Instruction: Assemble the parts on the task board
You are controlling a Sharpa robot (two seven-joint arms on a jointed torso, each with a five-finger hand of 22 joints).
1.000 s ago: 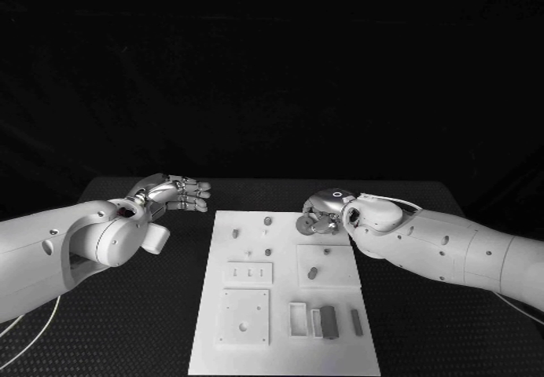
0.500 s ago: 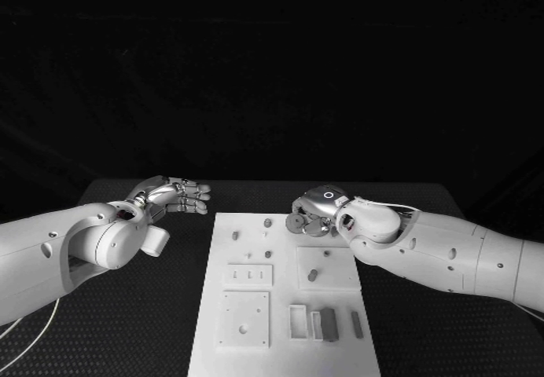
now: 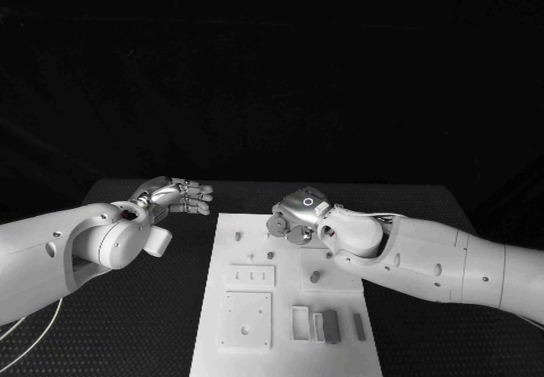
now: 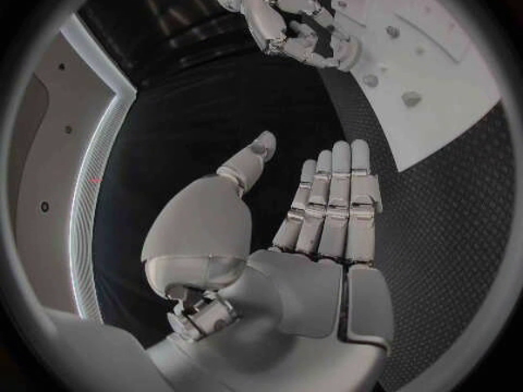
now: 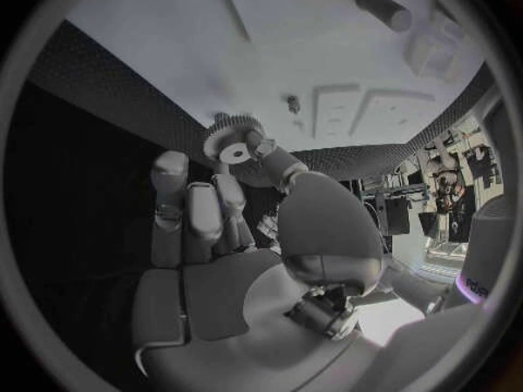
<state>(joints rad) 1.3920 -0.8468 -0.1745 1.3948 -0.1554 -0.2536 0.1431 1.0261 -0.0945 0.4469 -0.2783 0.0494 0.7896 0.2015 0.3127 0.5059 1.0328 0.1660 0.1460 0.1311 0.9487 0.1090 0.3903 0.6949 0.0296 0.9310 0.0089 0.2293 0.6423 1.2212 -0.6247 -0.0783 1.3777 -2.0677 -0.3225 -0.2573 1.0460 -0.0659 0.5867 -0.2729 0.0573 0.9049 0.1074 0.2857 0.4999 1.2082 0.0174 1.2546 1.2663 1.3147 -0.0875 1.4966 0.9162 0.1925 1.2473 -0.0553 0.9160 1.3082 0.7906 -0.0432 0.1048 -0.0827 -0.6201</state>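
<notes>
The white task board lies in the middle of the table. My right hand hovers over its far end and pinches a small toothed gear between thumb and finger. The right wrist view shows the gear at the fingertips, above the board, with a short peg just beyond it. My left hand is open beside the board's far left corner, over the black table, with its fingers straight and together and nothing in it.
Short pegs stand on the board's far half. Two raised square plates sit on its left side. Slim bars and a frame lie at its near right.
My right hand has carried the gear leftward, from the board's far right edge to over its far middle. The left hand has hardly moved.
</notes>
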